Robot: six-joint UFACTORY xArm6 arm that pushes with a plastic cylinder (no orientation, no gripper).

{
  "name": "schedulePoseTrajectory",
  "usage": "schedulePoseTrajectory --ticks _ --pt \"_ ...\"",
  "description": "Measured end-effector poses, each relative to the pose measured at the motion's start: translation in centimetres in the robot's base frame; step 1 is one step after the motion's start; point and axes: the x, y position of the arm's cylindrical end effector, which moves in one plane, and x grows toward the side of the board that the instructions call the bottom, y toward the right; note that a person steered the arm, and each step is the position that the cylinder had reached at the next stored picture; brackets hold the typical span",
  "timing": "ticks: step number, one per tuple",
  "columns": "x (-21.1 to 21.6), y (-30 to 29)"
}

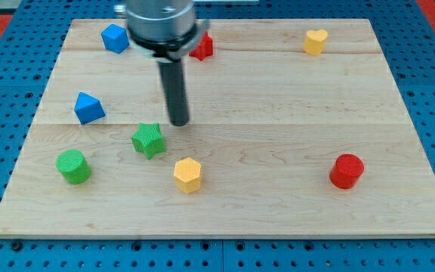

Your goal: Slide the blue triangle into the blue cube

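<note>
The blue triangle (89, 108) lies on the wooden board (278, 98) at the view's left, about mid-height. The blue cube (115, 38) sits near the board's top left corner, above and slightly right of the triangle, well apart from it. My tip (179, 122) rests on the board to the right of the blue triangle, with a clear gap between them, and just above and right of the green star (149, 140).
A red block (202, 47) sits at the top, partly hidden behind the rod. A yellow heart (315, 41) is top right. A green cylinder (74, 166), a yellow hexagon (188, 174) and a red cylinder (347, 171) lie along the bottom.
</note>
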Motion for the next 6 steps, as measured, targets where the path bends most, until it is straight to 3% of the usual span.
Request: schedulePoseTrajectory --ticks 1,2,3,4,5,6 --pt "2.5 -1.6" --pt "2.7 -9.8" --pt "2.7 -13.2" --pt "1.4 -14.1" --pt "-2.2 -19.1" --pt "-4.5 -14.0"
